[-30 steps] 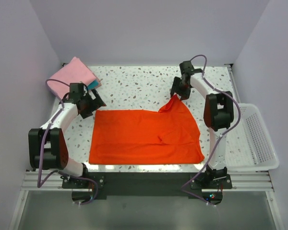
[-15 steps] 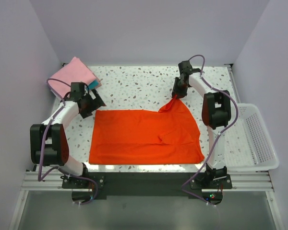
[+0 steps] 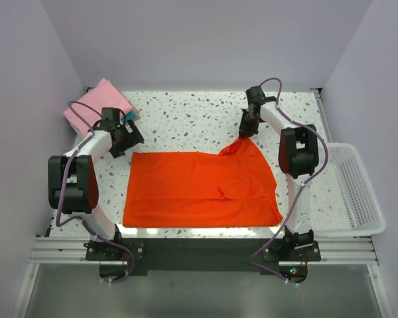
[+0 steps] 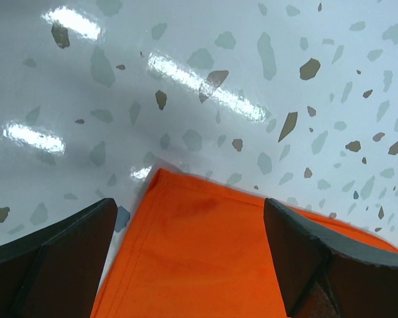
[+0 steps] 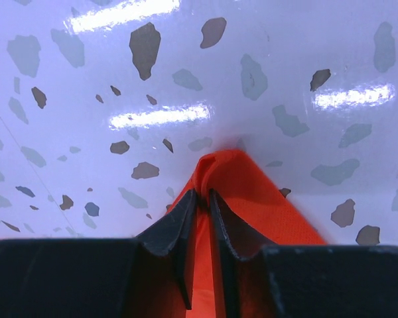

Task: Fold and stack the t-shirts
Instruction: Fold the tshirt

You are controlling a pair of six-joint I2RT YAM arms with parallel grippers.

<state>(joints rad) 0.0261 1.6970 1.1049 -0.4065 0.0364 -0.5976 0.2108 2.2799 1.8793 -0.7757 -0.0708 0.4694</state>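
A bright orange-red t-shirt lies spread flat across the middle of the speckled table. My right gripper is shut on its far right corner, which bunches up into a peak between the pinched fingers. My left gripper stands open over the shirt's far left corner, one finger on each side of the cloth. A folded pink t-shirt lies at the far left, with a teal one showing from under its edge.
A white mesh basket sits off the table's right edge. Grey walls close in the table at the back and on both sides. Bare speckled tabletop stretches between the shirt and the back wall.
My right gripper has closed on the shirt's far right corner. The left arm has swung its elbow inward, with its open gripper staying over the far left corner.
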